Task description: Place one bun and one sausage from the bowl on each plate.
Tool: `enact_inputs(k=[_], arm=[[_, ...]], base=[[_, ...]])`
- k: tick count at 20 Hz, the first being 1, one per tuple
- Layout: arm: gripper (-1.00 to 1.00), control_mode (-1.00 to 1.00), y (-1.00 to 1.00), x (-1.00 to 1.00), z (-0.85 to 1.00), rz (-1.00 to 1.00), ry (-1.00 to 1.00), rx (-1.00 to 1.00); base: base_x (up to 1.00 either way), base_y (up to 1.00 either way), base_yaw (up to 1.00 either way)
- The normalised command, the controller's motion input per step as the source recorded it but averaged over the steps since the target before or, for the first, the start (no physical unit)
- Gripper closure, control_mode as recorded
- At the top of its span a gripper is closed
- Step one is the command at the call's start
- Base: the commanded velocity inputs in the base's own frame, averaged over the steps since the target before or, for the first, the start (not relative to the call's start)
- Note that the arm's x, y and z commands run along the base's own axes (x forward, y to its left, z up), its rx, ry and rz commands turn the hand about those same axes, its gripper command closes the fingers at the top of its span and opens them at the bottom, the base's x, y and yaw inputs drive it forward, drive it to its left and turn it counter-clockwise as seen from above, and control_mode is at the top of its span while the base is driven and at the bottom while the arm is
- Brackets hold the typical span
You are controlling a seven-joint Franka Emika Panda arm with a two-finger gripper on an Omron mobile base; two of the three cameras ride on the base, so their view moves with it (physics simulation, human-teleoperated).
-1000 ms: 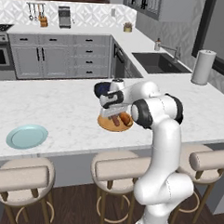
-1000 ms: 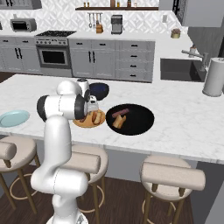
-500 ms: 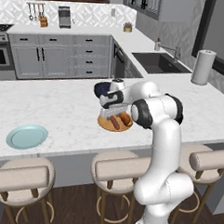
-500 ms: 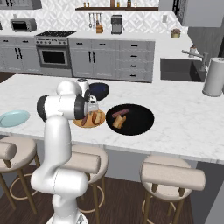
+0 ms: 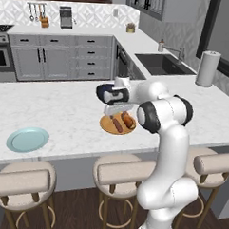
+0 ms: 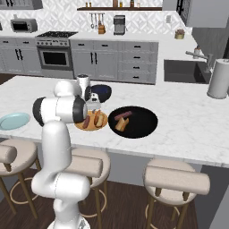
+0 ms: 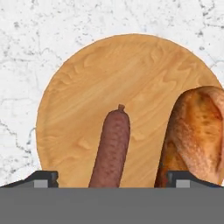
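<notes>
End effector (image 7: 111, 177) opened, releasing sausage (image 7: 110, 151) onto plate (image 7: 87, 87).

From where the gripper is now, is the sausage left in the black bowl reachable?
Probably yes. The gripper is open over the wooden plate, and the black bowl sits right beside it; its sausage lies uncovered next to a bun.

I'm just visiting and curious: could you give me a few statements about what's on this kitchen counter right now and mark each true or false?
1. The wooden plate holds a sausage and a bun. True.
2. The blue-green plate also holds food. False: it is bare.
3. The black bowl still contains food. True.
4. The end effector is clamped on the sausage. False: its fingers stand apart on either side of it.
5. The paper towel roll lies on its side. False: it stands upright.
</notes>
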Motion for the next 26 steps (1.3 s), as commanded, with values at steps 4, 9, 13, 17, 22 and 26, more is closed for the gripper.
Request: enact_inputs(k=[4,9,13,17,22,26], arm=[[-1.0,-1.0,-0.95,-0.41,0.24,-0.08,0.0,0.02],[-1.0,-1.0,-1.0,-0.15,0.0,-0.09,0.0,0.04],[-1.0,-1.0,-1.0,0.0,0.16,-0.14,0.01,0.04],[-1.0,-1.0,-0.97,0.1,0.06,-0.12,0.03,0.03],[-1.0,-1.0,-0.44,0.16,-0.02,-0.04,0.01,0.0],[-1.0,-1.0,-0.08,0.06,-0.2,0.0,0.01,0.01]], base=[[0.0,0.0,0.0],[0.0,0.0,0.0],[0.0,0.0,0.0],[0.0,0.0,0.0],[0.0,0.0,0.0],[0.0,0.0,0.0]])
